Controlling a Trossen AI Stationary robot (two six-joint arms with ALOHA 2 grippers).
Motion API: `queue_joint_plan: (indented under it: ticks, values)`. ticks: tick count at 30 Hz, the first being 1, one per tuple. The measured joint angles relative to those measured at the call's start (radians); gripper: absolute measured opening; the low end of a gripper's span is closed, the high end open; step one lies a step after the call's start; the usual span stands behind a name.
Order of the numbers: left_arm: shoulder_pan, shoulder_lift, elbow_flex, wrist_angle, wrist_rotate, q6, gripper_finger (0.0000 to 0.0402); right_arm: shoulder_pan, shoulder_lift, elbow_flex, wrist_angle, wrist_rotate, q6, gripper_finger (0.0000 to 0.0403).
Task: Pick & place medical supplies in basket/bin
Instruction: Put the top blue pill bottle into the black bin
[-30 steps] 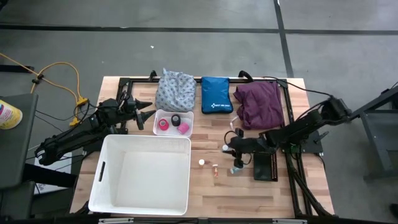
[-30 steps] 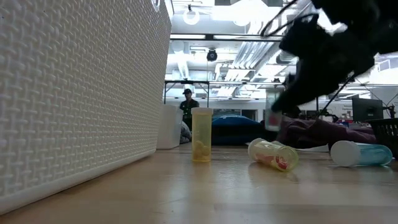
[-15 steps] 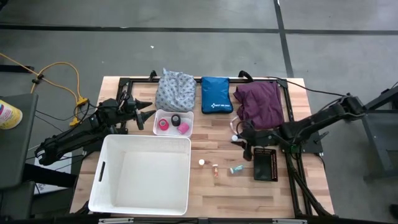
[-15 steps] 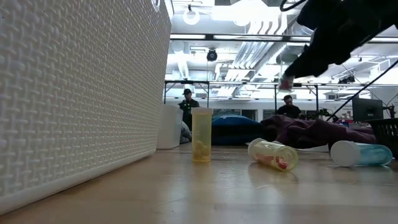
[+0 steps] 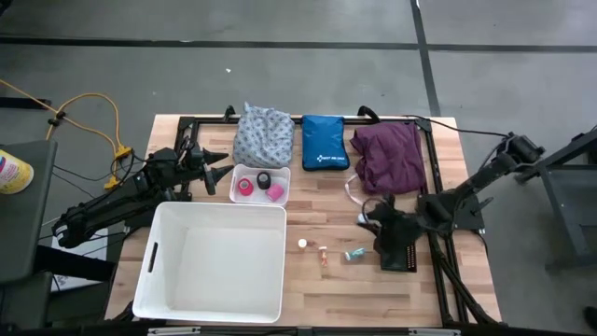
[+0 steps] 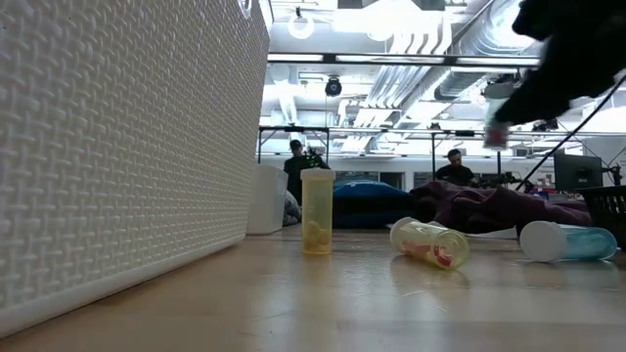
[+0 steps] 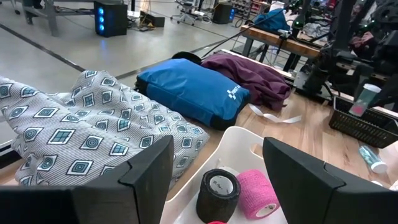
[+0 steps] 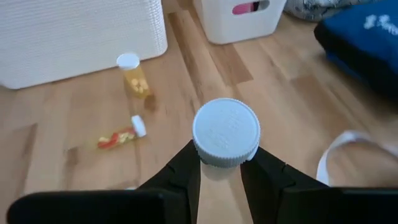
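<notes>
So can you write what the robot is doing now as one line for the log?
right gripper: shut on white-capped vial, above table | left gripper: open, waiting by small tray | white bin: no vial visible inside

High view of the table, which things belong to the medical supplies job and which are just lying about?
Job: vial held by the right gripper; upright vial; two lying vials; tape rolls; purple cloth; patterned cloth; blue pouch; white bin.

Lying about: black rack; yellow cable.

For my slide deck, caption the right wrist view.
Right end effector grips a white-capped vial above the wooden table.
</notes>
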Motion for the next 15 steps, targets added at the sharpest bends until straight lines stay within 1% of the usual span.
queue_joint_plan:
  ticks: [7, 11, 15]
  values:
    - [0.000, 0.000, 0.000, 0.000, 0.000, 0.000, 0.0240, 0.224, 0.000, 0.000, -0.123, 0.144, 0.265, 0.0086]
    - [0.000, 0.000, 0.000, 0.000, 0.000, 0.000, 0.0240, 0.333, 0.000, 0.000, -0.189, 0.187, 0.377, 0.0086]
    - [0.000, 0.000, 0.000, 0.000, 0.000, 0.000, 0.0240, 0.413, 0.000, 0.000, -0.278, 0.196, 0.498, 0.0086]
